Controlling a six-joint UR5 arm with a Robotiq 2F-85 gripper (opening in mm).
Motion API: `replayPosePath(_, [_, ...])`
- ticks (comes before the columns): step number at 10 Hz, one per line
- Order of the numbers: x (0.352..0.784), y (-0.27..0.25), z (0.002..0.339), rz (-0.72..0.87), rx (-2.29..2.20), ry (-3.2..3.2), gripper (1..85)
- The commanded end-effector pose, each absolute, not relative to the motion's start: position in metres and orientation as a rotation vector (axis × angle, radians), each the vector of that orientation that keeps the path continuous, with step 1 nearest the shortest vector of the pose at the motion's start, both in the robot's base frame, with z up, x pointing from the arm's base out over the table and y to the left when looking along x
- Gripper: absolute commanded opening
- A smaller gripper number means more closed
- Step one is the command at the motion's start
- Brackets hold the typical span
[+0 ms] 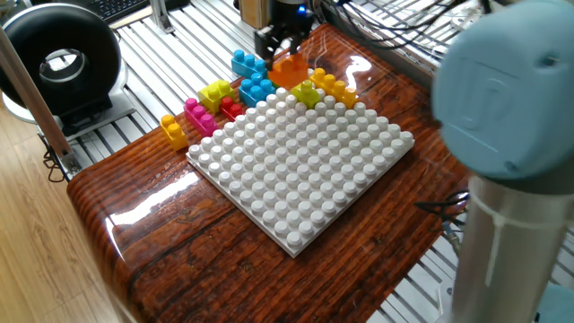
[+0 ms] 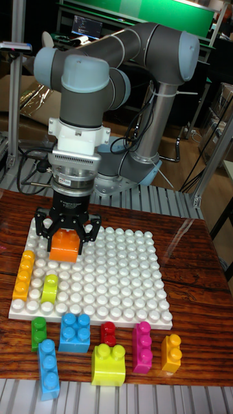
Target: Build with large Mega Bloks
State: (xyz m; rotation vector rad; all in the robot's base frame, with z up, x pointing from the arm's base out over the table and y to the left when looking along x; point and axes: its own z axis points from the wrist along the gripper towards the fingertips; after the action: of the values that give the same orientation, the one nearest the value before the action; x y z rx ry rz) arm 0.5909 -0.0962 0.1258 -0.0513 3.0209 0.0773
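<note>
My gripper is shut on a chunky orange brick, held over the white baseplate near its corner. In the fixed view the gripper and the orange brick are at the plate's far edge. On the plate sit a long orange brick and a lime brick. Loose Mega Bloks lie on the table beside the plate: green, two blue, red, yellow, magenta and a small orange one.
The baseplate takes up part of the wooden table. A black round device stands off the table at the left. The arm's grey base column rises at the right front, with cables behind the table.
</note>
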Motion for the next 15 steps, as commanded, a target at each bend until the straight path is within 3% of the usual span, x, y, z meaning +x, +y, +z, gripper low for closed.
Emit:
replayPosePath(1, [0.589,-0.102,0.127,0.072,-0.051,3.011,1.0])
replayPosePath(9, [0.557,-0.105,0.116,0.059,-0.060,3.035,1.0])
replayPosePath(15, [0.563,-0.106,0.094,0.026,-0.104,2.990,1.0])
